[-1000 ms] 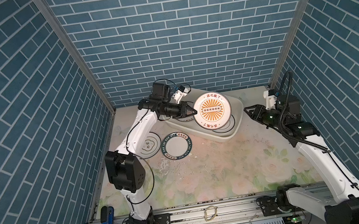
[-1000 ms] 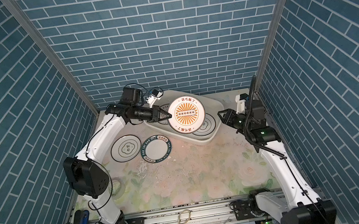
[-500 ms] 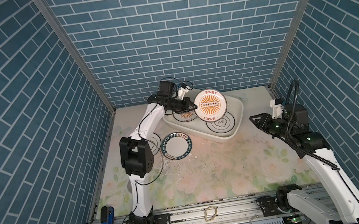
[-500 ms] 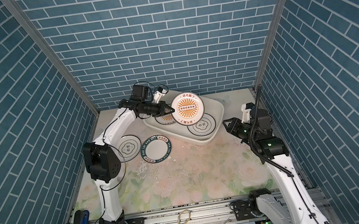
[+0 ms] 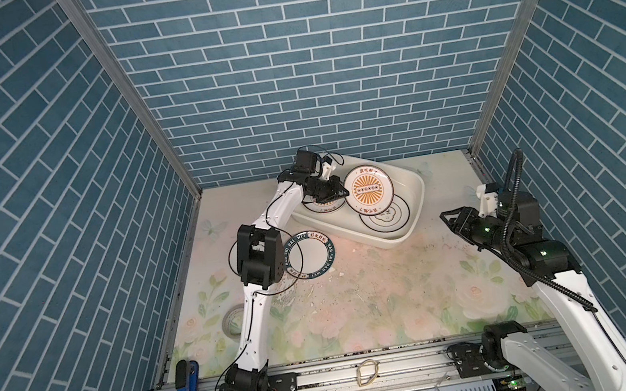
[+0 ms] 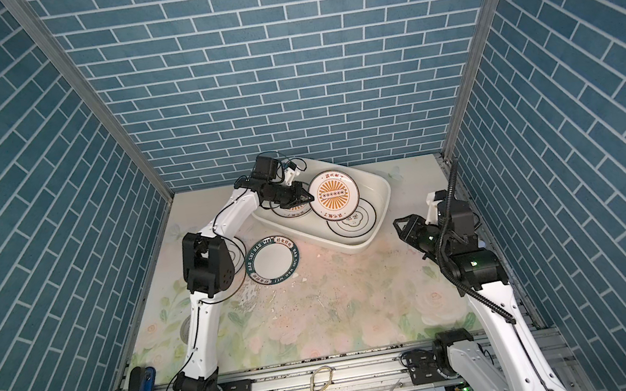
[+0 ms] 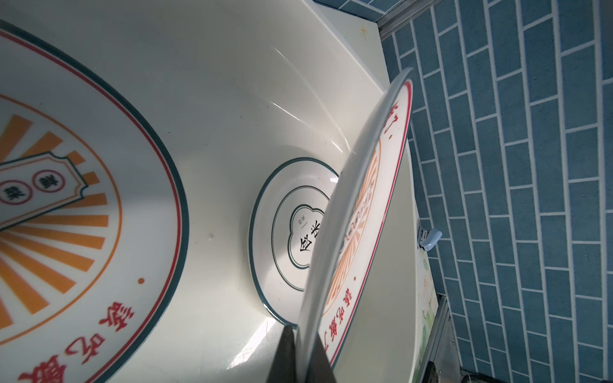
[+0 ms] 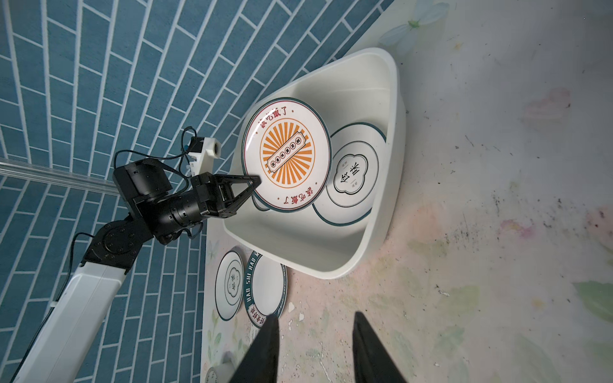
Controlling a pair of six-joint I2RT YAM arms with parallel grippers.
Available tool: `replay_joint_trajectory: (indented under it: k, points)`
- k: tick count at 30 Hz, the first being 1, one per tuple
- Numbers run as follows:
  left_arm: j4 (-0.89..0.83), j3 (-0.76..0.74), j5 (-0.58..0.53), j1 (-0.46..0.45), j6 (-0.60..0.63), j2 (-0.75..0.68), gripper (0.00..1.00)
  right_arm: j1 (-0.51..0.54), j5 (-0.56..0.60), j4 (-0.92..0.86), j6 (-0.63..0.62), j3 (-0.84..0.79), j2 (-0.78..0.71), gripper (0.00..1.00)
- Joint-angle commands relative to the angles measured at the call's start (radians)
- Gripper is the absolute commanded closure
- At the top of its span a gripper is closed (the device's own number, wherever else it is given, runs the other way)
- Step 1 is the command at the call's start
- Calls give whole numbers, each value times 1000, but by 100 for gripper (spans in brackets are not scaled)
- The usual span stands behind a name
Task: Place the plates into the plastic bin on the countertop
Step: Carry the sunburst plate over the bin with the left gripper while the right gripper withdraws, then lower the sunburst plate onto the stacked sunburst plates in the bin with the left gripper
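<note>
Carried deeper over the bin, the sunburst plate is tilting in the left gripper's edge pinch, risking slipping onto plates beneath its fingers; right gripper idling open.

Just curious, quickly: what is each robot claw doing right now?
Left gripper: shut on the sunburst plate's rim, over the bin.
Right gripper: open, holding nothing.

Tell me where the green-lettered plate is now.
In both top views the green-lettered plate lies flat on the countertop, left of centre. It sits just outside the near wall of the plastic bin, beside the left arm's elbow.
</note>
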Motion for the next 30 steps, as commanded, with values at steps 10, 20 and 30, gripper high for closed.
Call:
replay_joint_trajectory:
  k: [10,20,30]
  points:
    - [17,62,8,-48,-5,59,100,-2,14,3,24,-29,6,63]
    - [-7,59,-19,-68,17,68,100,-3,5,26,21,-53,18,63]
    - [-32,43,-40,-89,34,74,100,-3,-4,36,16,-68,19,63]
